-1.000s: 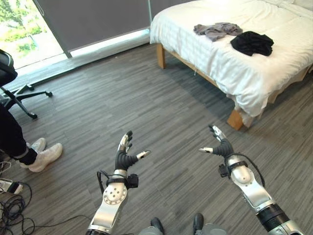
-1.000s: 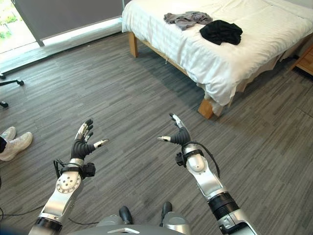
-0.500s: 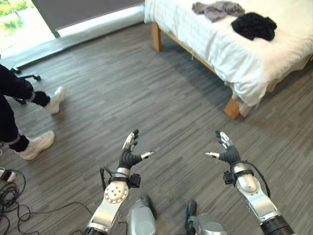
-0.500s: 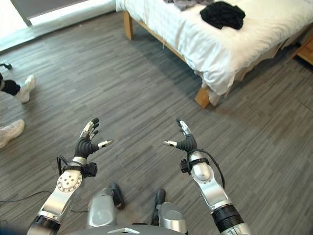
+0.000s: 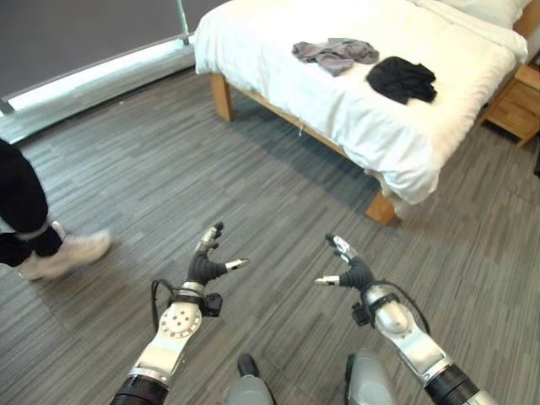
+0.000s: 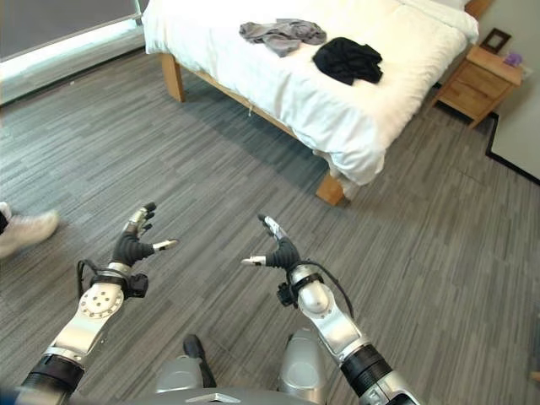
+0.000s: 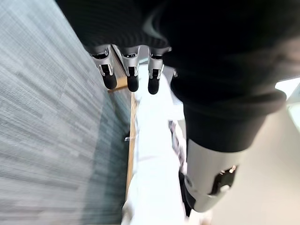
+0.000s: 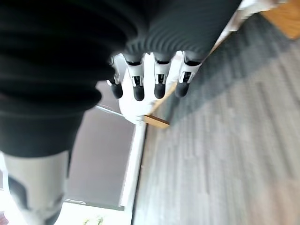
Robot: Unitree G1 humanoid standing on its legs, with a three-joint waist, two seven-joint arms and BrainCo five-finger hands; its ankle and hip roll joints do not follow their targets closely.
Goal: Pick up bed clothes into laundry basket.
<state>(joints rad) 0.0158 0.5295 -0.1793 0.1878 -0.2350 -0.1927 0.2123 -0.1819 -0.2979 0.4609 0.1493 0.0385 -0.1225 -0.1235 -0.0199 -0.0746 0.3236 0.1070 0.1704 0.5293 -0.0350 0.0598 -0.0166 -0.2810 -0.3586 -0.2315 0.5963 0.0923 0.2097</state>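
Two garments lie on the white bed (image 5: 354,118) at the far side of the room: a crumpled grey one (image 5: 335,54) and, to its right, a black one (image 5: 402,79). My left hand (image 5: 205,264) and right hand (image 5: 353,270) hover over the wood floor, well short of the bed. Both are open with fingers spread and hold nothing. In the left wrist view the straight fingers (image 7: 132,77) point toward the bed's side. The right wrist view shows its fingers (image 8: 157,77) straight too.
A wooden nightstand (image 6: 477,80) stands right of the bed. The bed's wooden leg (image 5: 381,207) sits at its near corner. A person's dark trouser leg (image 5: 17,202) and pale shoe (image 5: 66,253) are at the left. Window and dark blinds (image 5: 84,34) run along the left wall.
The camera has swung right, bringing the bed toward the middle and the nightstand into view. The person's feet have stepped. Both hands keep the same open pose.
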